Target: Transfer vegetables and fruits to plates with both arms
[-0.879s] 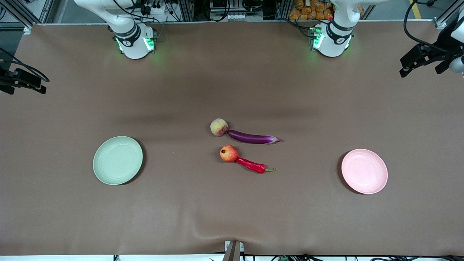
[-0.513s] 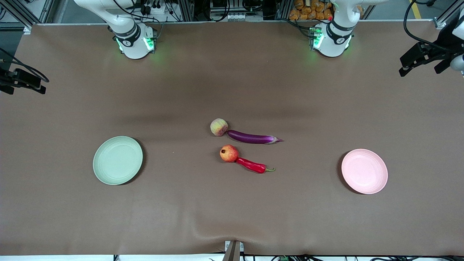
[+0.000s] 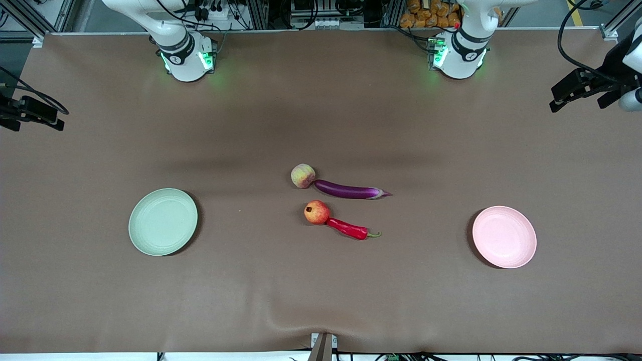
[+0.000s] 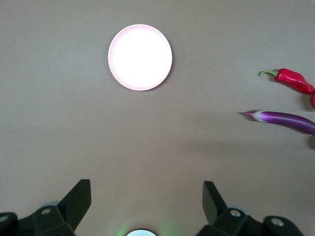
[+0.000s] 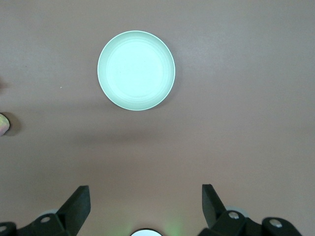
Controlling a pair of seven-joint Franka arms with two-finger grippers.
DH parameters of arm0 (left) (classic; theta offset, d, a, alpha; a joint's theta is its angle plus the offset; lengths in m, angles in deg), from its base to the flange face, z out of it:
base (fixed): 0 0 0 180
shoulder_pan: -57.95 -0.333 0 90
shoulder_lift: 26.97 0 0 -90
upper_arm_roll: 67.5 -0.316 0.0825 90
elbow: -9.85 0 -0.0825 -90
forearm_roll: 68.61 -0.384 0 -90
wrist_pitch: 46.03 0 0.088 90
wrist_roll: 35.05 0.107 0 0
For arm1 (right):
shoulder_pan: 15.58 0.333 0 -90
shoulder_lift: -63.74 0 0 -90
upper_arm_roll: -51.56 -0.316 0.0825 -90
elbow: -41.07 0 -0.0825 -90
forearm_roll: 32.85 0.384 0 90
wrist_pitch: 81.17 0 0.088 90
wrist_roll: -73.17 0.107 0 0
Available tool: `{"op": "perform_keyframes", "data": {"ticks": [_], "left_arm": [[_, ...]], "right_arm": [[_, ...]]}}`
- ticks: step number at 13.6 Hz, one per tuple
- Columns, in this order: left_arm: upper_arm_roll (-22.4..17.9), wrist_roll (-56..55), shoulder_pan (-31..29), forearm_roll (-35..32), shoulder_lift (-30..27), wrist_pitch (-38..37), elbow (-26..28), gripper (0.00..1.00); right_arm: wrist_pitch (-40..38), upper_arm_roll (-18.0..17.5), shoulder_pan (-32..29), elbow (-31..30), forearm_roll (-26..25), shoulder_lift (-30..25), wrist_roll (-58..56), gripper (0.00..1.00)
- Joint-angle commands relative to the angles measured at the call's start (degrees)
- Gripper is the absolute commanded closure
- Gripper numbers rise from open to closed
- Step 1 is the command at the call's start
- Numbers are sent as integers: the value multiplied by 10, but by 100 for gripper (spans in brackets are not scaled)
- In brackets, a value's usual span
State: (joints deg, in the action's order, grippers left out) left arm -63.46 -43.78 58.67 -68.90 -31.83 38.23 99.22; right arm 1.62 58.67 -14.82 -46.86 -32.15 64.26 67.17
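Note:
The peach [image 3: 303,175] touches the end of the purple eggplant [image 3: 351,191] at mid table. Nearer the front camera, the pomegranate [image 3: 316,211] touches the red chili pepper [image 3: 348,228]. The mint green plate [image 3: 163,221] lies toward the right arm's end and the pink plate [image 3: 504,236] toward the left arm's end; both are bare. My left gripper [image 3: 577,93] is raised high at the table's edge, open and empty [image 4: 146,196], with the pink plate [image 4: 140,57], chili [image 4: 294,80] and eggplant [image 4: 285,119] in its view. My right gripper [image 3: 32,116] is raised too, open and empty [image 5: 145,196], over the green plate's [image 5: 136,70] end.
The brown table cover [image 3: 321,291] has a small wrinkle at its front edge. Both arm bases [image 3: 188,57] [image 3: 459,55] stand at the table's back edge, with racks and cables past them.
My left gripper has drifted slightly at the edge of the front view. The produce, the plates and the right arm have not moved.

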Motion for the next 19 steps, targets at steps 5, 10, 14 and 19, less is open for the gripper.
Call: {"op": "perform_keyframes", "data": {"ticks": [5,10,14,19], "left_arm": [[34,-128,57,2,108,72,-19,0],[36,-290,130,-38,196,163,-45,0],[36,-329,143,-42,230,209,-53,0],[36,-318,133,-68,232,212,-49,0]], "right_arm": [[4,-2,4,3,-3,1,5,0],[2,-2,7,2,-3,2,6,0],[3,-2,26,1,52,29,6,0],[3,-2,98,0,70,77,6,0]]}}
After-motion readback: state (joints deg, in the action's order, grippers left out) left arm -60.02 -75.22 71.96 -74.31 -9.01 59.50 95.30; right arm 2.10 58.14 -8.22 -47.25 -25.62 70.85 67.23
